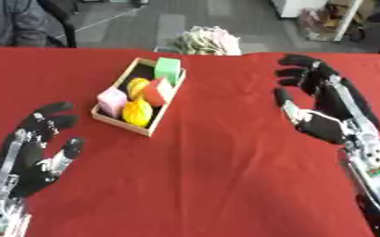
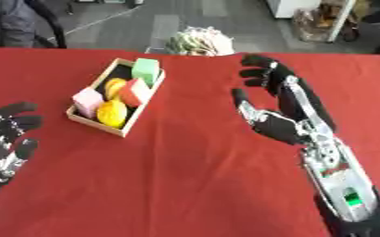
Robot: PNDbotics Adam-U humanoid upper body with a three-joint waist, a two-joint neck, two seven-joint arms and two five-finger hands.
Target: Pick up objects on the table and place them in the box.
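One big red cloth-covered table (image 1: 225,185) pretty much filled the view, with grey floor and some office clutter behind its far edge. A whitish bundle of something (image 1: 209,40) sat just past that edge, couldn't tell what it was.

Counting things: one shallow wooden box (image 1: 120,122), sitting at an angle on the left-centre part of the table, and five pieces in it. That was one green block (image 1: 168,69) at the far end, one red block (image 1: 158,91) in the middle, one pink block (image 1: 111,102) at the near-left side, plus two yellow rounded pieces, the far yellow piece (image 1: 136,86) beside the red one and the near yellow piece (image 1: 137,112) by the box's front corner. All five were packed close, touching or nearly so. The box looked about full.

The left hand (image 1: 33,152) was low at the left, fingers spread and relaxed, holding nothing, near the box but apart from it. The right hand (image 2: 278,104) hung over the right side, fingers open and curved, also holding nothing, well apart from the box.

A wide stretch of bare cloth ran between the two hands and toward the near edge.
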